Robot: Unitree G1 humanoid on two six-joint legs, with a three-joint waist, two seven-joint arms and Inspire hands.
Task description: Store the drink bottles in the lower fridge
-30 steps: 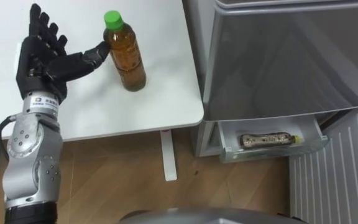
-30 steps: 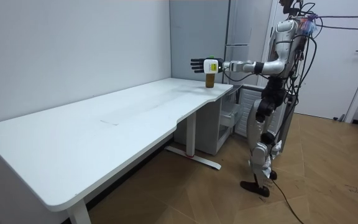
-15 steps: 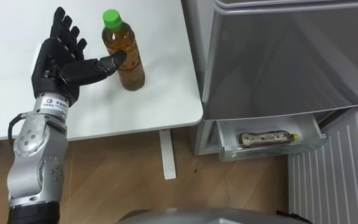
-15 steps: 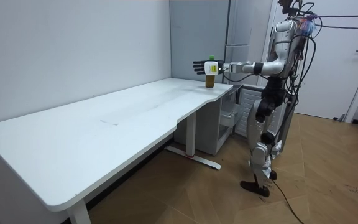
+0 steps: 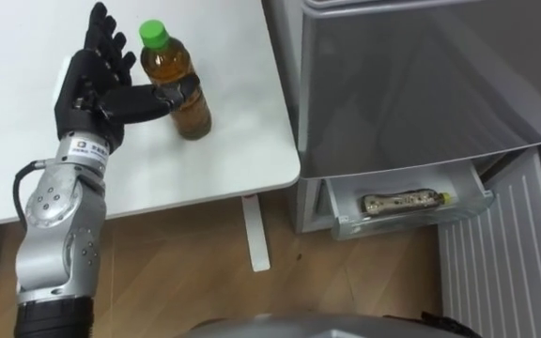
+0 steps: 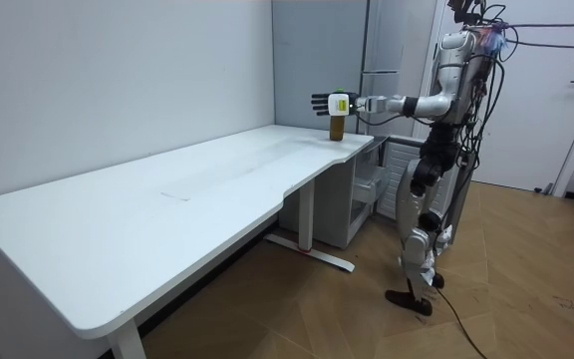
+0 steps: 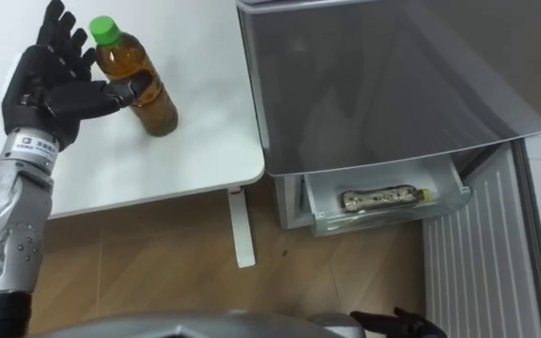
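The white counter point(image 5: 205, 160) takes up the far left, with its right edge just beside the grey fridge point(image 5: 421, 84) on the right. In the room view the robot stands upright on the wooden floor point(image 6: 526, 299) at the counter's far end, in front of the fridge, with its left arm stretched level over the counter top. Low on the fridge a clear drawer point(image 5: 411, 222) is pulled out toward the near side, and a bottle lying flat point(image 5: 400, 200) rests lengthwise in it. On the counter, near its right edge, an amber bottle point(image 5: 193, 117) with a green cap point(image 5: 154, 34) stands upright. The left hand point(image 5: 92, 89) is at the bottle's left side, fingers straight and spread, pointing to the far side, not wrapped round it; the thumb reaches right and lies against the bottle's body. A dark sliver of the right hand point(image 7: 397, 322) shows at the near edge, too little to tell how it is set.
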